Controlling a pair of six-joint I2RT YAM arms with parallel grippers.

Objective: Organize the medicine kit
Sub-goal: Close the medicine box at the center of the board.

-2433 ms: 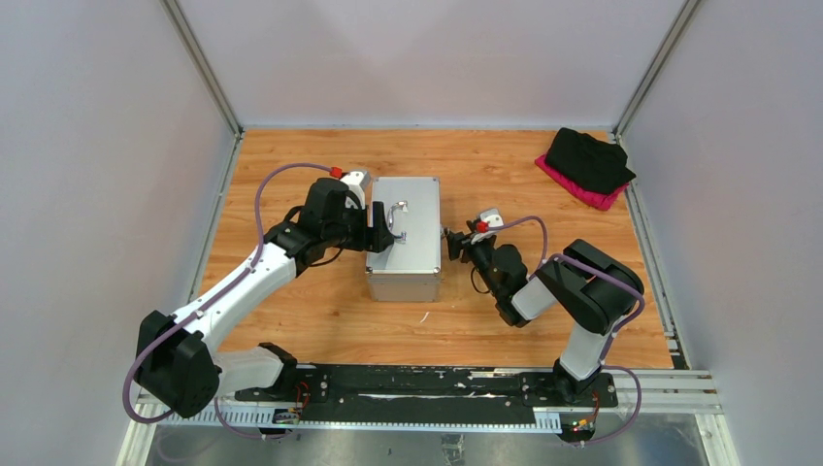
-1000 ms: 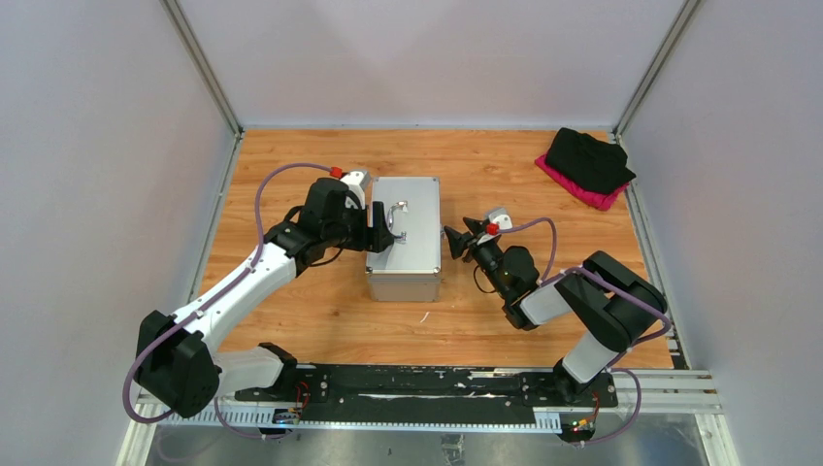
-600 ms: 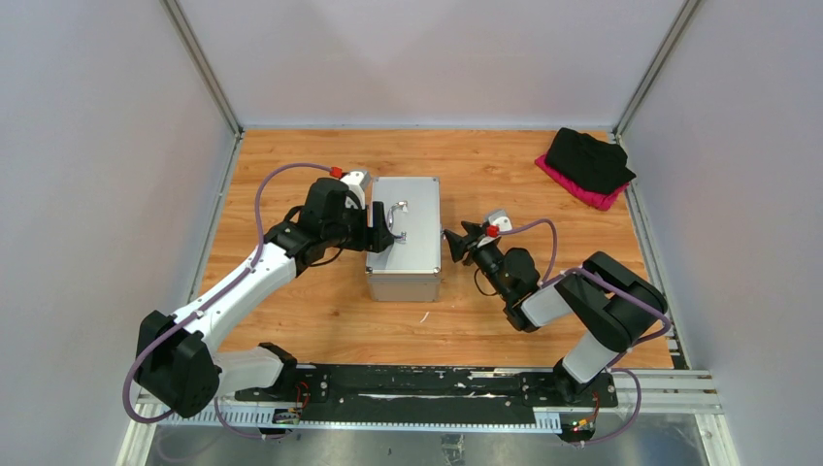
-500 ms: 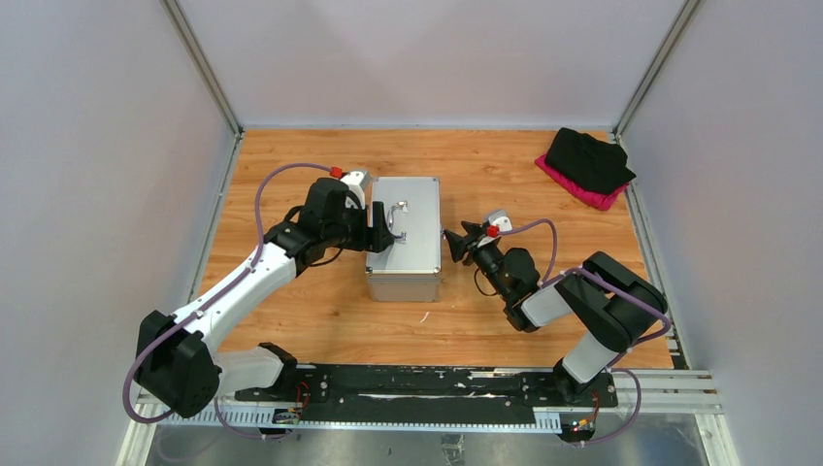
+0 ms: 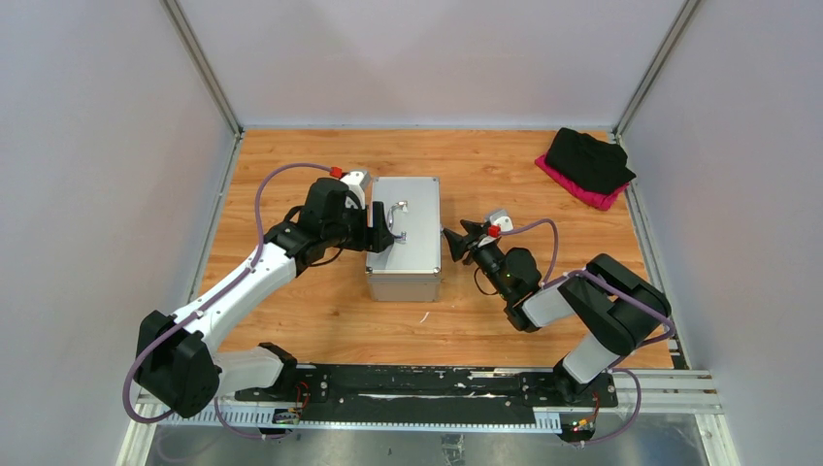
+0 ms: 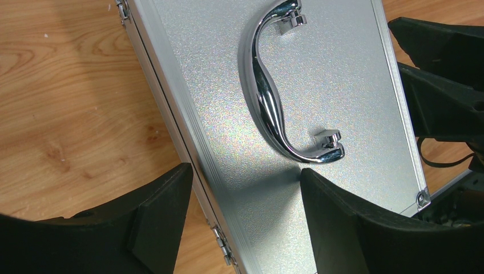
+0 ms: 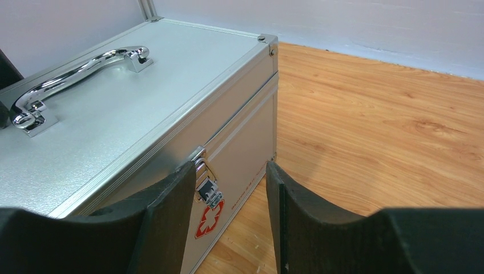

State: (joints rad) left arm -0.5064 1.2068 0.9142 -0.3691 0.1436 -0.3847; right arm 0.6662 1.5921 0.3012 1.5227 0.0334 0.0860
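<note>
The medicine kit (image 5: 405, 243), a silver metal case with its lid down, stands mid-table. The lid carries a chrome handle (image 6: 267, 94). My left gripper (image 5: 384, 236) is open and straddles the case's hinged left edge. One finger (image 6: 157, 220) hangs over the wood and the other (image 6: 342, 222) over the lid, just short of the handle's end. My right gripper (image 5: 450, 243) is open at the case's right side. Its left fingertip (image 7: 171, 211) is up against the latch (image 7: 209, 189) above a red cross. The other finger (image 7: 288, 217) is off the case.
A black and pink fabric bundle (image 5: 587, 161) lies at the back right corner. Grey walls and metal posts enclose the wooden table (image 5: 505, 175). A small white scrap (image 5: 424, 316) lies in front of the case.
The right arm's elbow has swung outward to the right. Its jaws have narrowed a little beside the latch. The left arm and the case have not moved.
</note>
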